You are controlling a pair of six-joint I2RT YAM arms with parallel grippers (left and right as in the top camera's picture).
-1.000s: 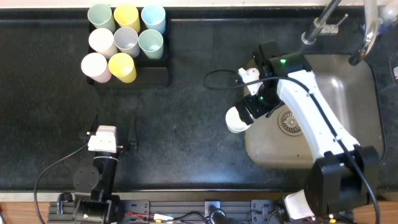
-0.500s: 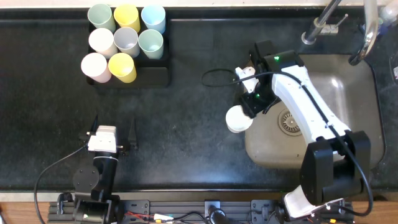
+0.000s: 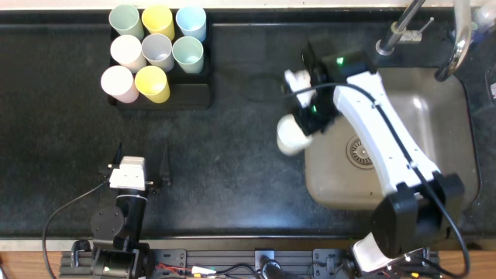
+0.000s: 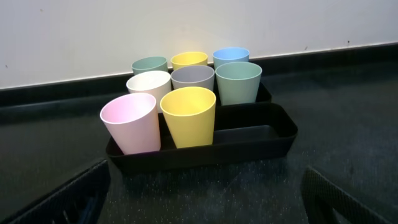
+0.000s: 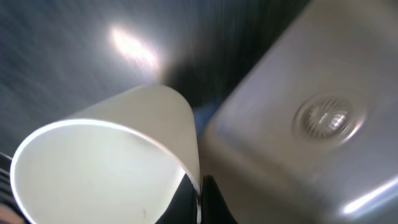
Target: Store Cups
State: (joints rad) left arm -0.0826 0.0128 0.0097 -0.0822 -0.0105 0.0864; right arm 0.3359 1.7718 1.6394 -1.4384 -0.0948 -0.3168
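Right fingers (image 5: 214, 204) pinch white cup (image 3: 291, 136) beside sink (image 3: 434, 116) edge | left fingers (image 4: 68, 198) wide apart

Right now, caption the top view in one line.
Right arm's end effector holds a white plastic cup by the steel sink; eight pastel cups stand in the black tray.

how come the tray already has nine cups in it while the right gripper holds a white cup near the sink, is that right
Not nine: the tray has eight cups in it. The left wrist view shows the slot beside the front yellow cup empty. The right gripper does hold a white cup near the sink.
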